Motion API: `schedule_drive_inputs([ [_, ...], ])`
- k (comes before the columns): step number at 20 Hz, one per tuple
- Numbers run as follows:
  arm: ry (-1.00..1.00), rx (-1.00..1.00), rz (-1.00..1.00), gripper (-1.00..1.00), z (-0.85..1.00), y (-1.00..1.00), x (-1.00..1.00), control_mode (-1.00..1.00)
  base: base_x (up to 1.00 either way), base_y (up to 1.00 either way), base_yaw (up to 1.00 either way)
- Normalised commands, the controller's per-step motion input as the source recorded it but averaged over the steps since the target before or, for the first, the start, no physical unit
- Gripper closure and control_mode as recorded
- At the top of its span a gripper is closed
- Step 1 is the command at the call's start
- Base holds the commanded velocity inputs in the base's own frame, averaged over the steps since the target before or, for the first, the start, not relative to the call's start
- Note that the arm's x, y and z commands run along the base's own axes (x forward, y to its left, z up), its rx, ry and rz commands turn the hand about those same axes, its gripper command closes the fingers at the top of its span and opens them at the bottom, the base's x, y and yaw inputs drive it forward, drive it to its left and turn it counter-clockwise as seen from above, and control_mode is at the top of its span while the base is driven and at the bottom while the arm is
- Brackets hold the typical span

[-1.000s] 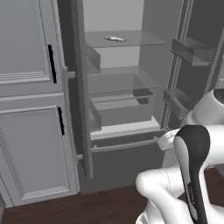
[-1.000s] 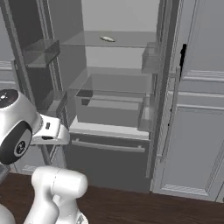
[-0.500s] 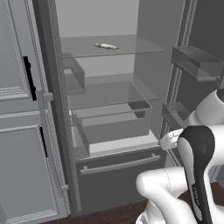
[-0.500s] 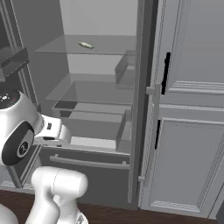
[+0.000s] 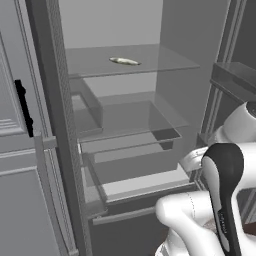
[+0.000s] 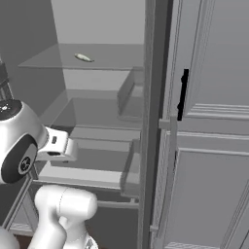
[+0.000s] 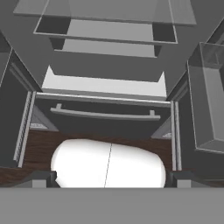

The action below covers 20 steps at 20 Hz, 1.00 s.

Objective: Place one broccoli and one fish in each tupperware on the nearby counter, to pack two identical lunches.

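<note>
From the left base view, an open fridge point(image 5: 135, 125) stands ahead, and 1 small pale fish point(image 5: 124, 61) lies near the middle of its upper glass shelf point(image 5: 165, 62); below it a clear drawer point(image 5: 130, 120) sits on the next level, and a tall grey cabinet door with a black handle point(image 5: 23, 107) stands at the left. Compared with a second ago the whole picture has slid sideways and the fridge looms larger, so the base has driven closer rather than anything inside moving. From the right base view, the same fish point(image 6: 83, 58) lies toward the left part of the upper shelf, the arm's white wrist below it, well apart. From the hand view, the gripper point(image 7: 109, 177) points down at the lower drawer with its bar handle point(image 7: 104, 114); its 2 tips stand spread wide at the bottom corners, holding nothing. No broccoli is clear from these angles; it may be hidden. Packing has probably not begun, and the approach sets up a reach for the fish.
</note>
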Motion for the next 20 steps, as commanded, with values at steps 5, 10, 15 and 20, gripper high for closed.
schedule_drive_inputs([
  [5, 0.00, 0.00, 0.00, -1.00, 0.00, 0.00, 0.00, 1.00, 0.65, 0.00, 0.00],
  [10, 0.00, 0.00, 0.00, -1.00, 0.00, 0.00, 0.00, 1.00, 0.04, 0.00, 0.00],
  [15, -0.19, -0.03, 0.00, -1.00, 0.31, 0.02, -0.01, -1.00, 0.00, 0.00, 0.00],
  [20, -0.28, -0.07, 0.03, -1.00, 0.74, 0.07, 0.09, -1.00, 0.00, 0.00, 0.00],
])
